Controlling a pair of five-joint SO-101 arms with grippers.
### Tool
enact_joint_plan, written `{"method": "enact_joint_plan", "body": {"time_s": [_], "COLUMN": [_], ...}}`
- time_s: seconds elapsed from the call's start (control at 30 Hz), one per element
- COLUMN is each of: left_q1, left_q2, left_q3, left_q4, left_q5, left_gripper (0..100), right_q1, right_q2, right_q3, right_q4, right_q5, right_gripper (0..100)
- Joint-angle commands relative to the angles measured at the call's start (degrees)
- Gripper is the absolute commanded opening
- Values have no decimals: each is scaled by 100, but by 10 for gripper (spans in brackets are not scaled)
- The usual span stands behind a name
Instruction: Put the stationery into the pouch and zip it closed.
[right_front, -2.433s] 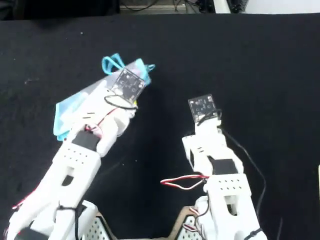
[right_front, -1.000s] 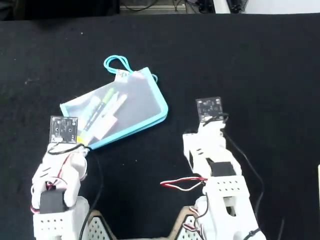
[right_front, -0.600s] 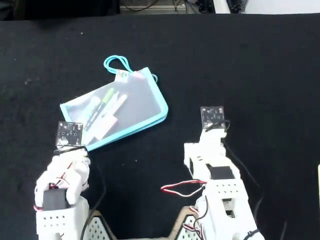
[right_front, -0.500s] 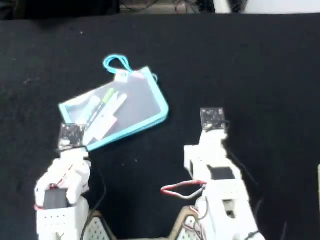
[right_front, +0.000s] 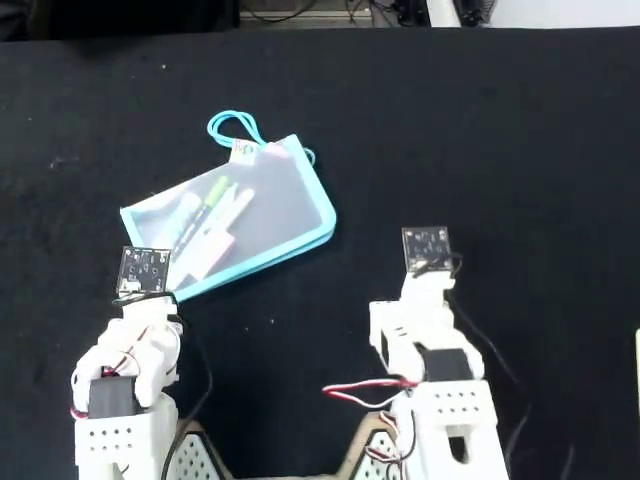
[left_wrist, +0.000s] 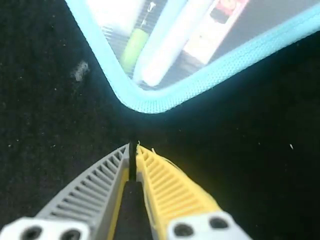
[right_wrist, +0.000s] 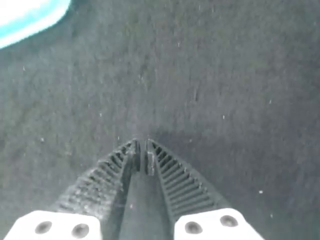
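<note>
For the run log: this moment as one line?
translucent pouch with blue edging: flat on black table, pens inside | left gripper: shut, empty, near pouch corner | right gripper: shut, empty

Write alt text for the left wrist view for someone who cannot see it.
A translucent pouch with a turquoise edge lies on the black tablecloth with pens inside; the left gripper, its grey and yellow fingers shut and empty, sits just short of the pouch's corner.

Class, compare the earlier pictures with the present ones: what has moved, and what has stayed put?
The left gripper, earlier over the pouch, has drawn back toward its base and now sits short of the pouch's near corner. The right gripper has drawn back a little too. The pouch stays in much the same spot, stationery inside.
</note>
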Motion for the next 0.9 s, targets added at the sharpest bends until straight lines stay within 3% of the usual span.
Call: {"method": "enact_joint_plan", "body": {"time_s": [0.0, 0.13, 0.3, 0.47, 0.87], "left_q1": [-4, -13, -13, -13, -13], "left_q2": [-44, -44, -44, -44, -44], "left_q3": [145, 145, 145, 145, 145], "left_q4": [18, 18, 18, 18, 18], "left_q5": [-9, -9, -9, 0, 0], "left_gripper": [30, 30, 30, 30, 30], "right_q1": [123, 123, 123, 123, 105], "right_q2": [-752, -1481, -2299, -3169, -3169], "right_q3": [136, 145, 127, 84, 75], "right_q4": [53, 580, 2488, 2901, 2892], "right_q5": [-35, -18, -44, -18, -18], "right_gripper": [13, 12, 14, 12, 12]}}
